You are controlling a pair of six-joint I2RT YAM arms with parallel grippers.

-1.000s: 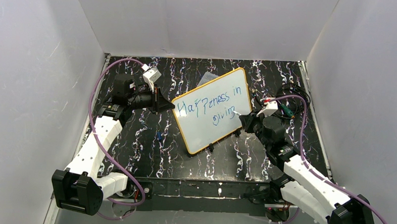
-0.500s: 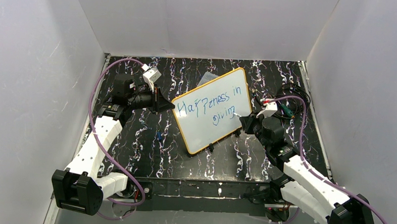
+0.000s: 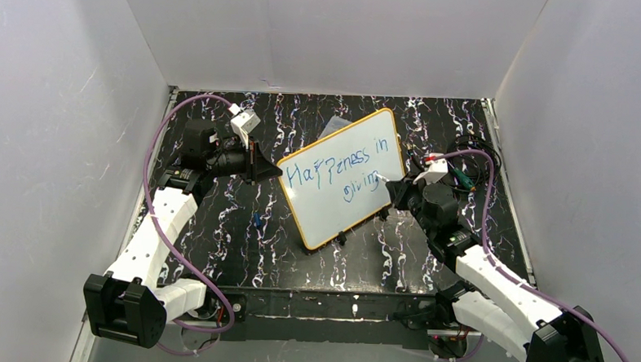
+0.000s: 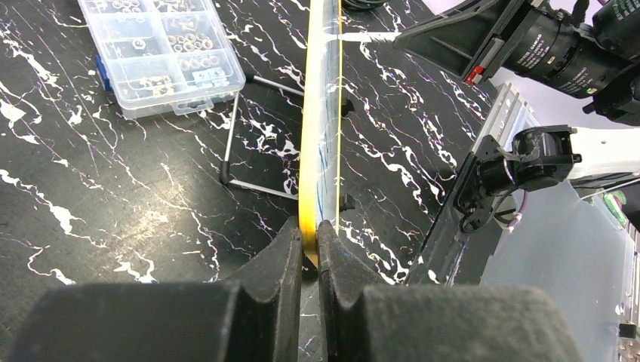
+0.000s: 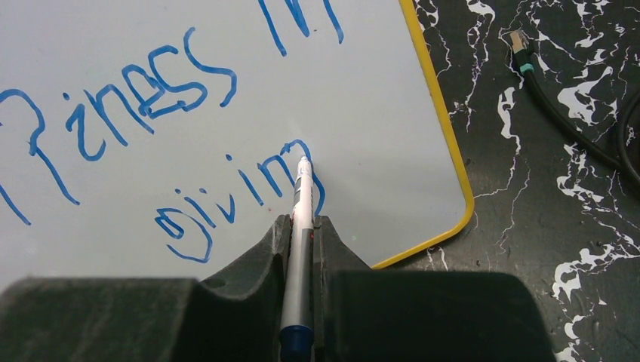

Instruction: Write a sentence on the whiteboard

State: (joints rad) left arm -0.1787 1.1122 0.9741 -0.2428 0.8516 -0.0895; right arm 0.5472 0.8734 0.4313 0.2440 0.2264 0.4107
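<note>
Right tool point(image 5: 302, 223), clamped on the marker point(image 5: 303, 185), apparently finishes the sentence point(image 5: 172, 89); left tool point(image 4: 308, 228) pinches the whiteboard point(image 4: 320, 113); next, the rest of the last letter.

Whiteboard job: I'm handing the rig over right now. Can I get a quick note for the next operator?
Left gripper: shut on the edge of the whiteboard, steadying it.
Right gripper: shut on a blue marker, tip on the board at the end of the second line.
The board stands tilted on its wire stand mid-table, with a clear compartment box behind it.
Done: the sentence reads "Happiness in" on top and "givin" below, with the last letter under way.
Left: finish that letter, lift the marker off and release the board.
</note>
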